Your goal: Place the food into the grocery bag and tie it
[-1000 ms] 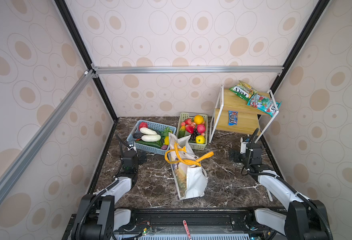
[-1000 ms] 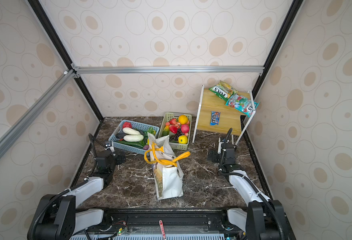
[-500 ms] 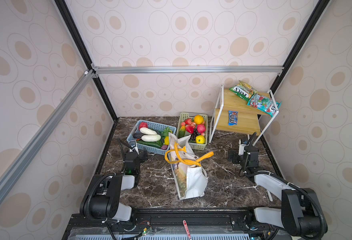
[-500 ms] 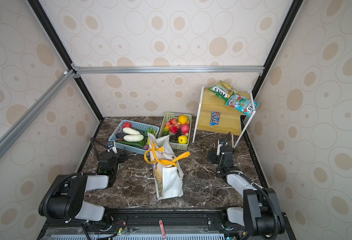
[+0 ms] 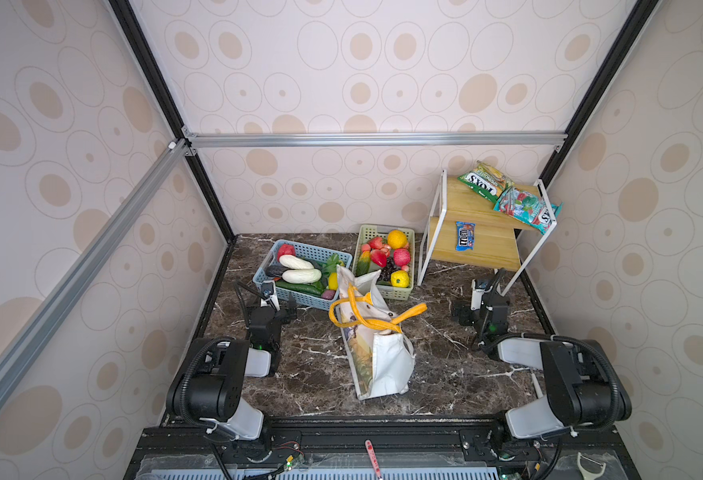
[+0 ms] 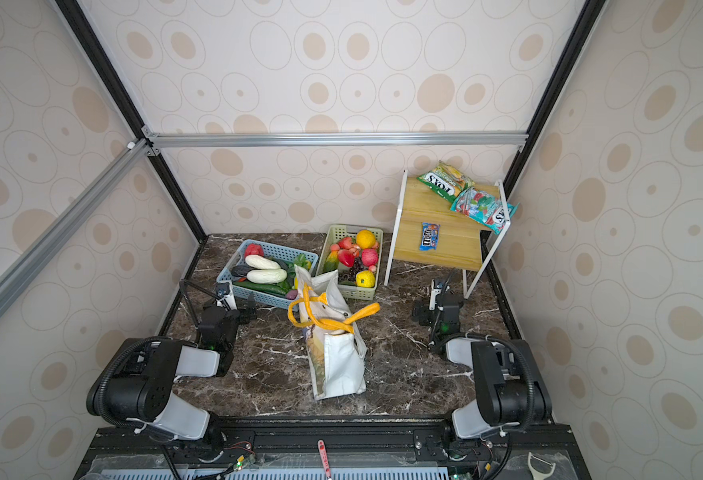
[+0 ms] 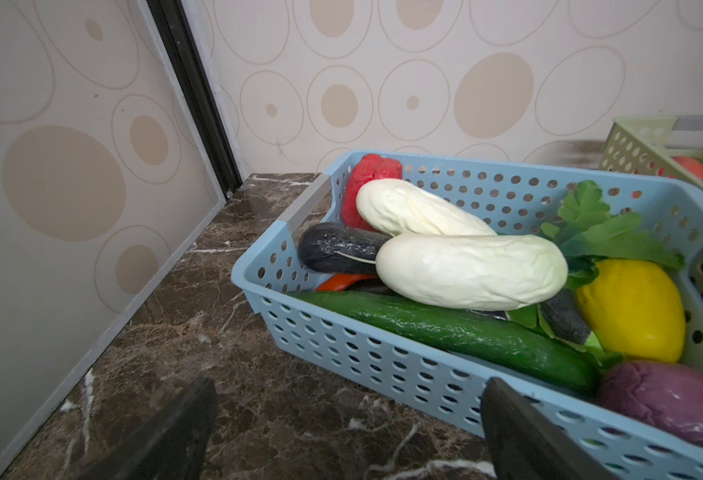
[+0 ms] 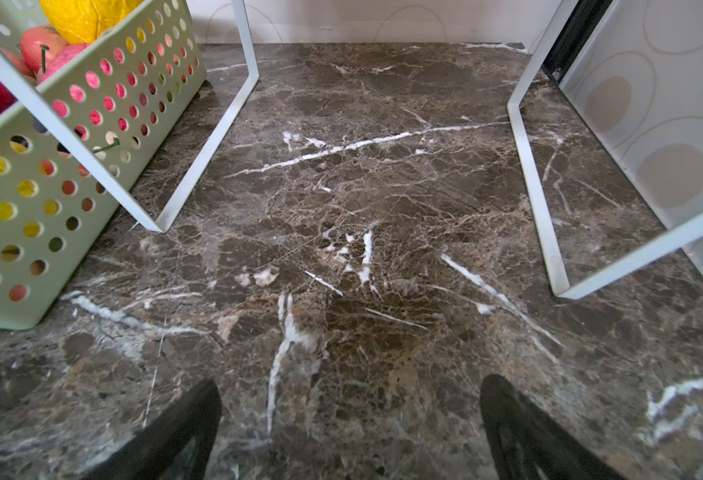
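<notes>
Both top views: grocery bag [image 5: 383, 365] [image 6: 337, 365] upright at mid-tabletop [image 5: 308, 365], just in front of two baskets; white, boxy, soft-sided and creased, with a printed picture on the side toward the left arm and yellow-orange webbing handles [image 5: 410, 312] looped across the mouth; knotted or not, cannot tell. Food [image 5: 302, 275] visible in three places: blue basket [image 5: 304, 298], rectangular perforated plastic, filled with vegetables; green basket [image 5: 399, 293], same build, filled with rounded fruit; two-tier rack [image 5: 487, 249], pale wood boards on a white bent-metal frame, carrying a green snack packet [image 5: 485, 178], a teal snack packet [image 5: 524, 208] and a small blue packet [image 5: 465, 235], all glossy and crinkled. Left end effector [image 5: 276, 309] low, just before the blue basket; right end effector [image 5: 480, 311] low, beside a front leg of the rack. Left wrist view: left end effector [image 7: 347, 390] spread wide, black fingers [image 7: 175, 432] clamped on nothing, close to the round-holed basket wall. Inside: two white, wrinkled, oblong gourds [image 7: 470, 272] over a long, pimpled cucumber [image 7: 445, 328]; a matte black aubergine [image 7: 337, 253]; a lumpy red piece [image 7: 366, 183]; a smooth yellow pepper [image 7: 632, 316]; ruffled green leaves [image 7: 599, 232]; a ridged purple piece [image 7: 669, 399]. Right wrist view: right end effector [image 8: 350, 399] likewise spread wide and empty, over brown marble-patterned tabletop with white veins; flat white rack legs [image 8: 217, 137] ahead; green basket behind one leg, red and yellow fruit showing through its holes.
</notes>
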